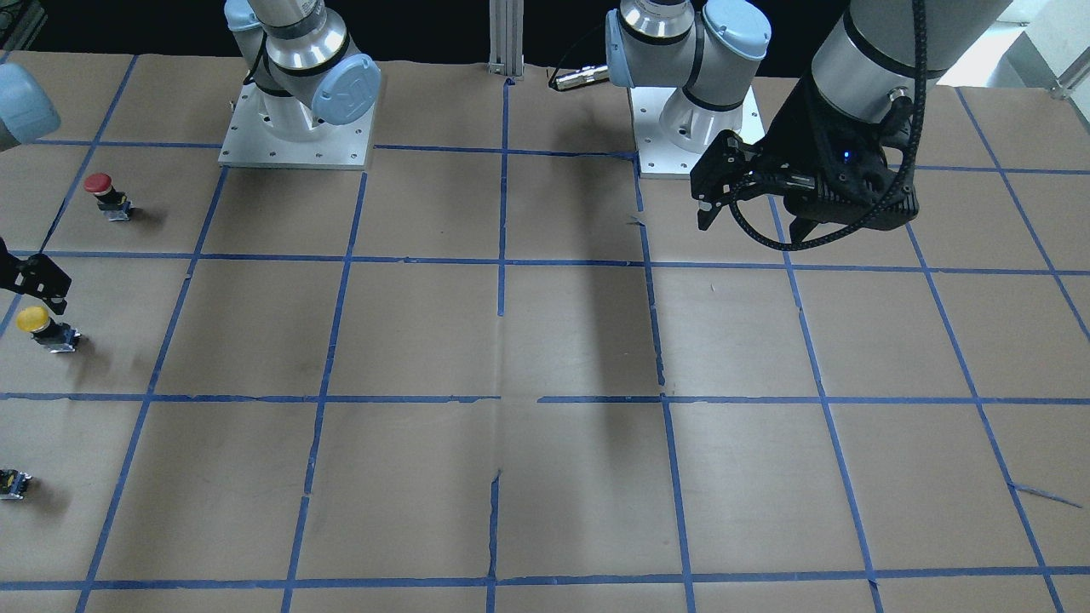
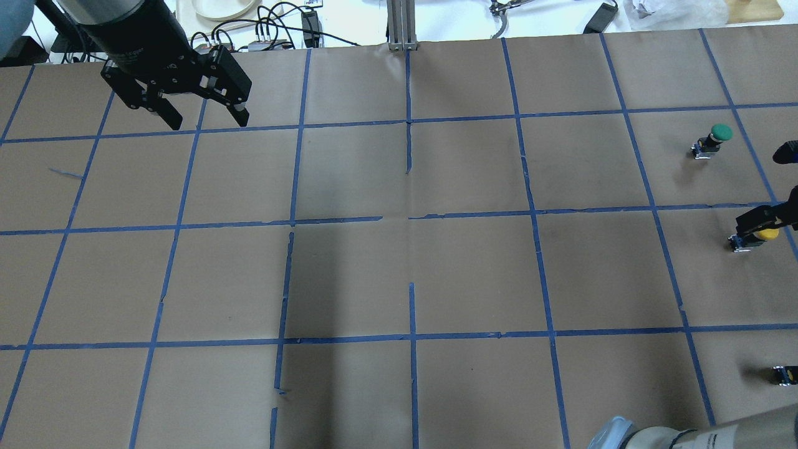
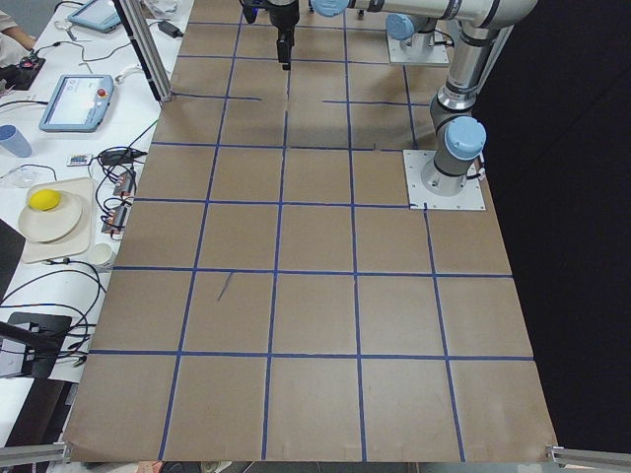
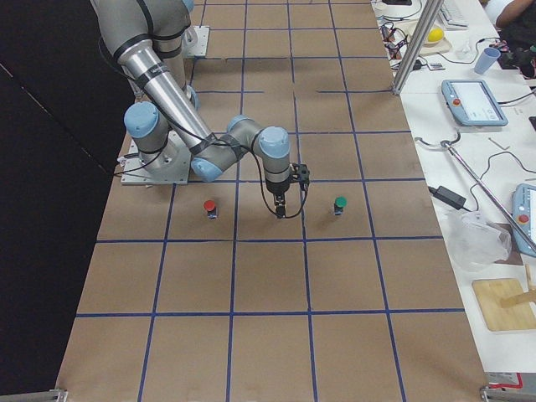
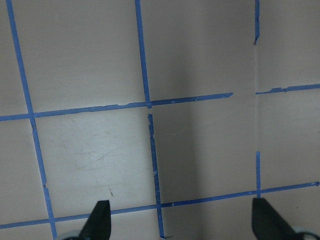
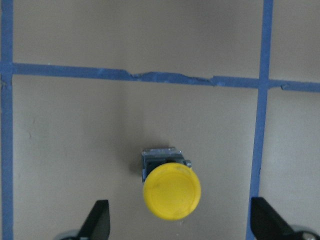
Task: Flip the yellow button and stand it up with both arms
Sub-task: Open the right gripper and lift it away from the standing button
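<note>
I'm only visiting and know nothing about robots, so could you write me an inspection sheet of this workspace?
Surface: table, covered in brown paper with a blue tape grid; some of the tape is torn.
Job's things: yellow button on the paper, cap facing the right wrist camera, not gripped.
Clutter: red button and green button, each standing apart.
Grippers: right gripper open, above the yellow button; left gripper open and empty, at the table's other end.
Cables: black cable along the left arm; loose cables on the bench.
Surroundings: bench with a screen pendant and a plate.
</note>
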Controlling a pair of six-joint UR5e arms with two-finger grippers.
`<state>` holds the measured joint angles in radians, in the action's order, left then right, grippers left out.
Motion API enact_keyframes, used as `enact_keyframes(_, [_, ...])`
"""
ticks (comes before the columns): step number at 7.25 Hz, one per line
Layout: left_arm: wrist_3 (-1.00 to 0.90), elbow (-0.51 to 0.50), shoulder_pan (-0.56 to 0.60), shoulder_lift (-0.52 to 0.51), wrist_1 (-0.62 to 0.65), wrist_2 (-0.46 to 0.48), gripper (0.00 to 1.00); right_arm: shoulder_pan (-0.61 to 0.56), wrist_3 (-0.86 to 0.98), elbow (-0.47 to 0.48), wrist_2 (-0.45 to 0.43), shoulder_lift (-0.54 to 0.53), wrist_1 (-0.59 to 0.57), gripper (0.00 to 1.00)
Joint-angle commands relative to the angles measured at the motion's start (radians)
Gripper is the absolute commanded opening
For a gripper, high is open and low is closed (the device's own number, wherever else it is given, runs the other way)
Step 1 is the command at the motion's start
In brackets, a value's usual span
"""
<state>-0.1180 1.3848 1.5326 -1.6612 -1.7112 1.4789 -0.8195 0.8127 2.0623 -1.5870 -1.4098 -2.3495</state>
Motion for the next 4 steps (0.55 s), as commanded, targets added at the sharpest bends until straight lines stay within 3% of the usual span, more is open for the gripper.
enact_keyframes(1, [0.000,0.000,-0.002,0.000,-0.001,0.000,0.99,-0.010,-0.111,-0.016,0.004,-0.177,0.228,0.99])
enact_keyframes(2, [0.000,0.002,0.000,0.000,0.001,0.000,0.99,-0.050,-0.242,-0.040,0.018,-0.258,0.377,0.99])
enact_keyframes(4, [0.000,0.002,-0.002,0.000,-0.001,0.000,0.99,-0.221,-0.460,-0.098,0.028,-0.365,0.554,1.00])
